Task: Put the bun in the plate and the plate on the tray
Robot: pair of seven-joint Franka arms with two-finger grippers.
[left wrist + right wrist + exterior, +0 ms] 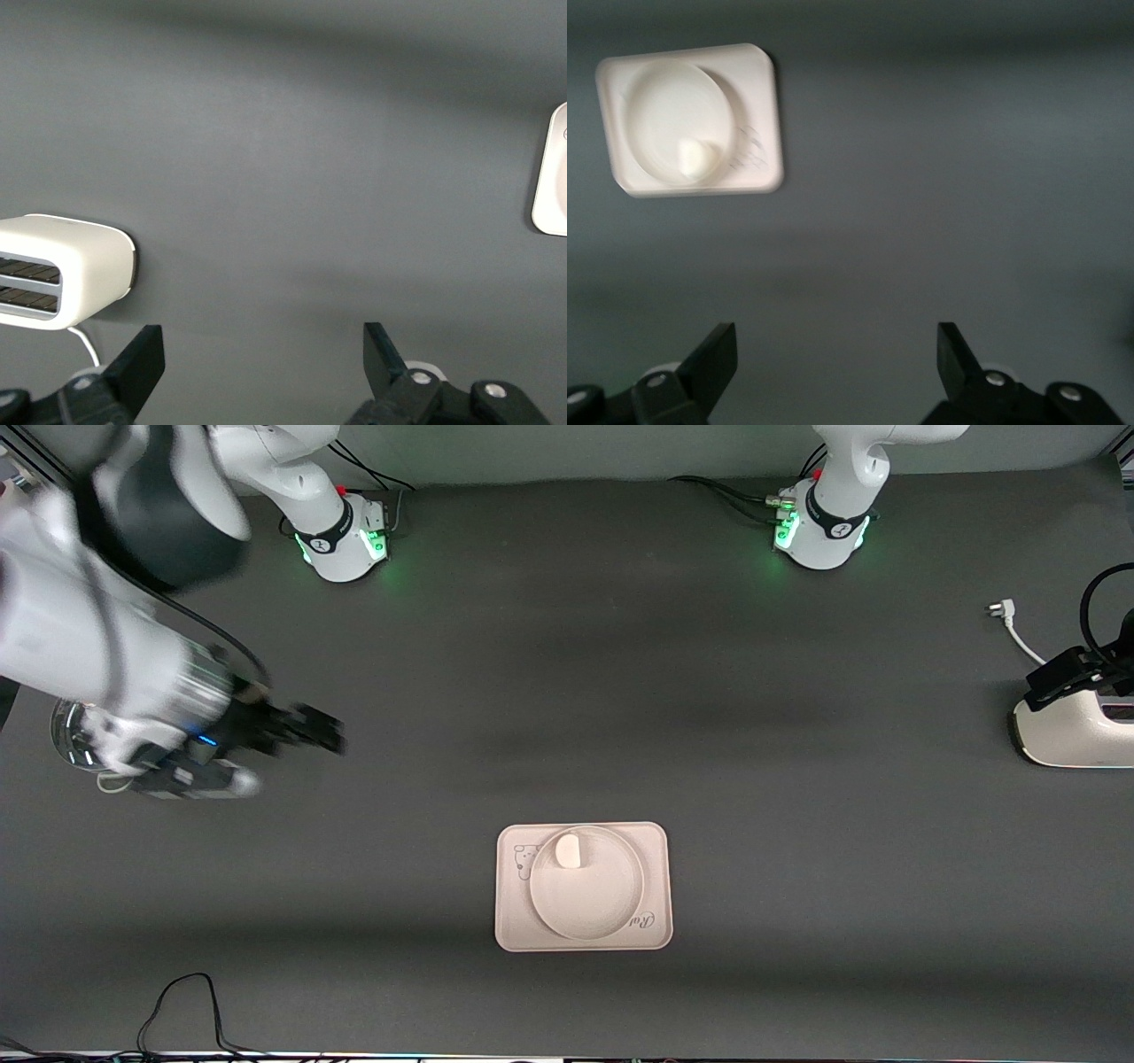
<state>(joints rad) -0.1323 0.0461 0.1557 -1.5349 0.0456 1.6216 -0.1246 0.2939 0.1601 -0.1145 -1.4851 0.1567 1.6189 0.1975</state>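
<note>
right arm: reaching out from its base at the top of the front view, over the table toward its own end.
right gripper (332,737): hanging in the air over bare table at the right arm's end, well apart from the tray; its fingers (713,359) are standing wide apart, released and grasping nothing.
pot with a clear glass (73,735) lid: sitting on the table at the right arm's end, mostly hidden under that arm.
tray (511,921): lying flat on the table about midway between the two arms' ends, nearer to the front camera than either base; a small cartoon animal is showing in one corner and part of the script lettering in another. also showing in the right wrist view (762,115) and, as one corner, at the edge of the left wrist view (551,177).
plate (586,912): sitting on the tray, inside its rim, covering most of it.
bun (568,849): lying in the plate, close against the part of the rim farther from the front camera, touching no gripper.
left arm: waiting at its own end of the table.
left gripper (264,359): hanging over bare table near the toaster; its fingers (140,359) are spread wide, released, with nothing between them.
toaster (1072,731): standing at the left arm's end of the table, well apart from the tray, with a white cord and plug (1001,610) lying just beside it.
</note>
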